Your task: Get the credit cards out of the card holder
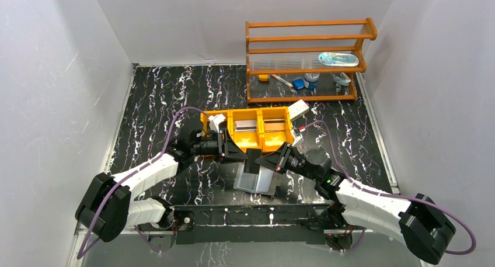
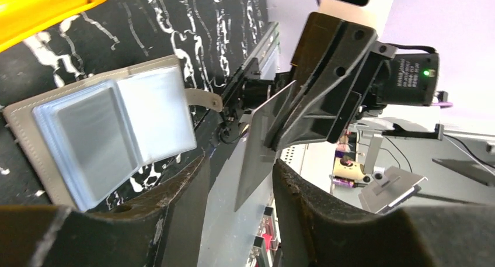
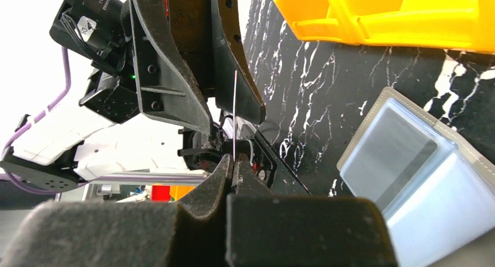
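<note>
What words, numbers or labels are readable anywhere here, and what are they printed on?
No text can be read.
On the right gripper, black casing: white print, too blurred.
On the left gripper, white sticker: too small.
On the wooden shelf: item labels too small.

The card holder (image 1: 257,181) lies open near the orange tray (image 1: 260,132).

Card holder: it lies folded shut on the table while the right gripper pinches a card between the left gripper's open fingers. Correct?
No: the card holder lies open, clear pockets showing, per the right wrist view. The right gripper does pinch a card between the open fingers of the left gripper.
</note>
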`<state>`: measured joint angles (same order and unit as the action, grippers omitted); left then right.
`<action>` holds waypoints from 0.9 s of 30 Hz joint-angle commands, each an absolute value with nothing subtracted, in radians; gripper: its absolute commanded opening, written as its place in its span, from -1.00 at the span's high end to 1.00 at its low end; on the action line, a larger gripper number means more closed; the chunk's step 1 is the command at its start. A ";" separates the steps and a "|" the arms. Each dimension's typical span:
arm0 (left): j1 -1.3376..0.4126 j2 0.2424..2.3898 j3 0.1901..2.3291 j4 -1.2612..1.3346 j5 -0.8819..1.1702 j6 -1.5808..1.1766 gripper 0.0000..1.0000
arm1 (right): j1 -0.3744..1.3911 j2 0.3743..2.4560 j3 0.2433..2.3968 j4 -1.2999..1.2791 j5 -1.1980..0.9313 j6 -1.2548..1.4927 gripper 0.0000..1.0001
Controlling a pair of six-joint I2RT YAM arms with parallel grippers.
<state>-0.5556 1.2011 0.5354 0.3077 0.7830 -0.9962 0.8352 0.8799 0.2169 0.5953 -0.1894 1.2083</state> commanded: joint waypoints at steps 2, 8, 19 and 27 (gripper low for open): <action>-0.556 1.190 0.520 0.488 0.887 -1.067 0.21 | 0.834 0.890 0.221 0.738 -0.226 1.230 1.00; -0.557 1.224 0.517 0.606 0.978 -1.121 0.39 | 0.834 0.907 0.225 0.768 -0.232 1.241 1.00; -0.559 1.253 0.534 0.664 1.064 -1.134 0.77 | 0.834 0.948 0.207 0.859 -0.253 1.276 1.00; -0.564 1.241 0.533 0.672 1.072 -1.137 1.00 | 0.834 0.976 0.183 0.915 -0.257 1.308 1.00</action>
